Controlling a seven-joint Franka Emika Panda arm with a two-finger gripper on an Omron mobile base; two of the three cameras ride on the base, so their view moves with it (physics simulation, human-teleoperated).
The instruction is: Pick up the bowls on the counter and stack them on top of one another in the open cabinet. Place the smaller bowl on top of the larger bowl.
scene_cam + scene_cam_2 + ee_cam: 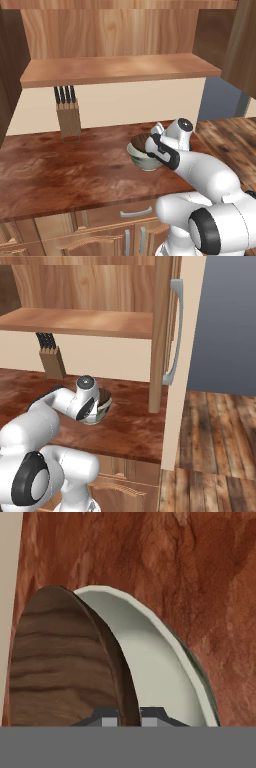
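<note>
The larger bowl (140, 159) (101, 410), pale grey-green with a whitish inside (150, 657), rests on the counter (60, 170) near its right end. The smaller bowl (60, 662), dark brown wood, stands tilted inside it, and its edge peeks out over the rim (141, 139) (105, 394). My hand hangs right over both bowls. The gripper (129, 716) has its fingertips (105, 718) close together with the brown bowl's rim pinched between them. Above, the open cabinet (120, 70) (75, 321) shows a bare tan shelf.
A knife block (68, 117) (52, 361) stands at the back of the counter against the wall. The cabinet's open door with a metal handle (172, 331) juts out on the right. Drawer fronts (135, 212) lie below the counter edge; wooden floor (215, 446) is to the right.
</note>
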